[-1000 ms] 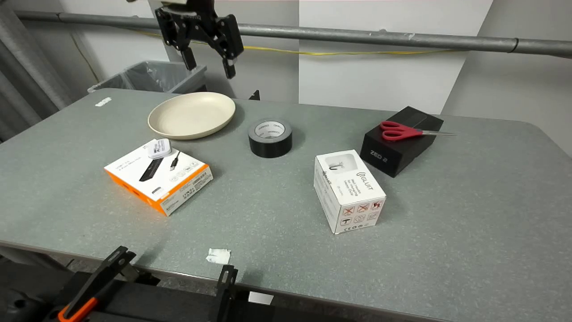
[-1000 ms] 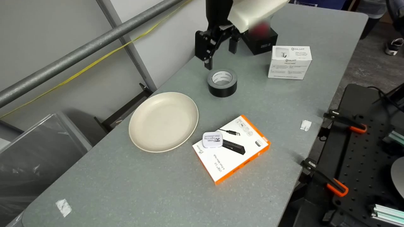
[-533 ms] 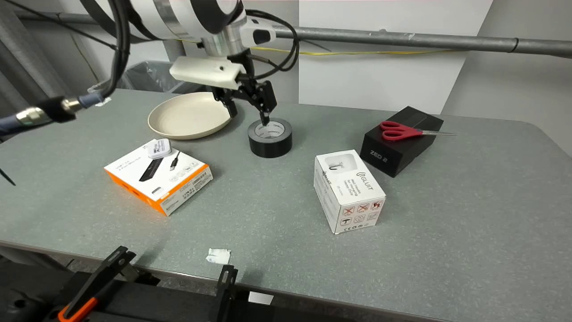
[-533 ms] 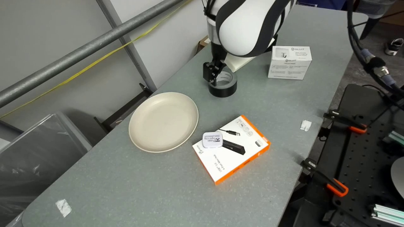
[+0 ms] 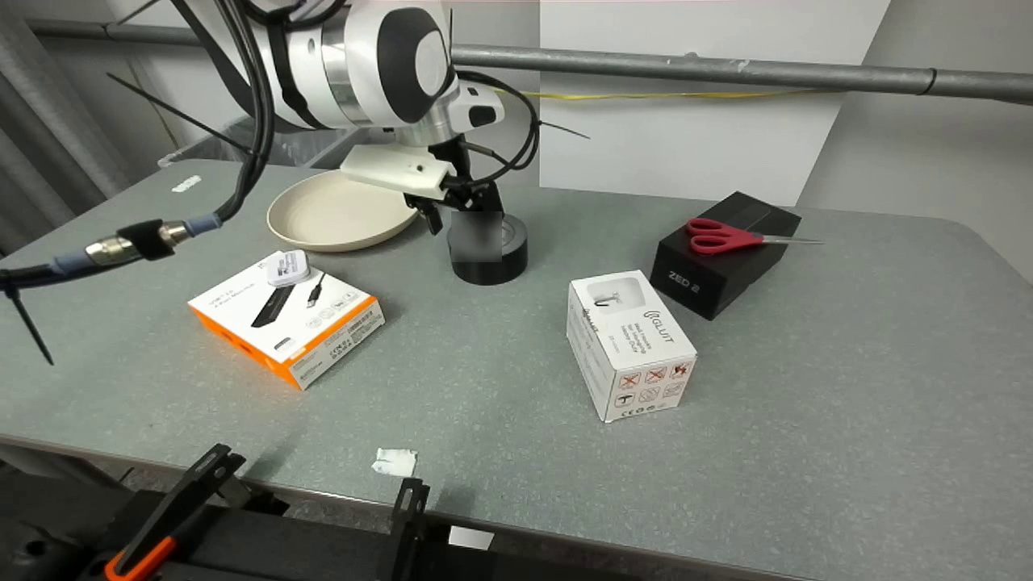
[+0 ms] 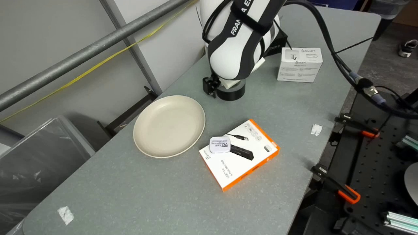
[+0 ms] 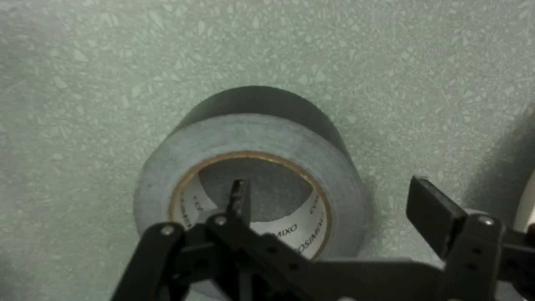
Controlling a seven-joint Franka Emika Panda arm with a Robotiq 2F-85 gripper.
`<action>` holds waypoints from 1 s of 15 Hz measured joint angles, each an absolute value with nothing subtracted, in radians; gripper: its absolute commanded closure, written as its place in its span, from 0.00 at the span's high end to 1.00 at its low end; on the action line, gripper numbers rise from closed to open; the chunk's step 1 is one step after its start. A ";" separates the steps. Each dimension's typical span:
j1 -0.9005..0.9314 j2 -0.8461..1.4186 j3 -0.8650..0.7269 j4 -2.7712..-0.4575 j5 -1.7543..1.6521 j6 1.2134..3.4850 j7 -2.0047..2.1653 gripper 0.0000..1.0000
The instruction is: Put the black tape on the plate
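Observation:
The black tape (image 5: 491, 272) lies flat on the grey table, its round hole facing up. It shows in both exterior views, also here (image 6: 231, 94), partly covered by the arm. My gripper (image 7: 332, 198) is open and low over the tape (image 7: 267, 100) in the wrist view. One finger (image 7: 240, 198) stands over or in the hole; the other finger (image 7: 432, 213) is outside the roll on the plate side. Nothing is between them except the tape's wall. The arm hides part of my gripper in an exterior view. The cream plate (image 5: 335, 211) is bare beside the tape (image 6: 168, 127).
A white-orange box (image 6: 240, 155) with a small white case on it lies near the plate. A white box (image 5: 629, 347) and a black box (image 5: 710, 266) with red scissors (image 5: 722, 236) stand on the tape's other side. A grey pipe (image 5: 726, 71) runs along the wall.
My gripper has come down from well above the table to the tape, with one finger at its hole. The arm now covers part of the tape. The tape and plate have not moved.

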State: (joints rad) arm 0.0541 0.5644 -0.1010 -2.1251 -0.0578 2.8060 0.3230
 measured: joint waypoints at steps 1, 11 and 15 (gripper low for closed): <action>0.058 0.575 -0.100 -2.113 -0.047 2.806 0.323 0.58; 0.051 0.604 -0.084 -2.058 0.040 2.798 0.318 0.06; 0.075 0.548 -0.061 -2.078 0.040 2.806 0.304 0.06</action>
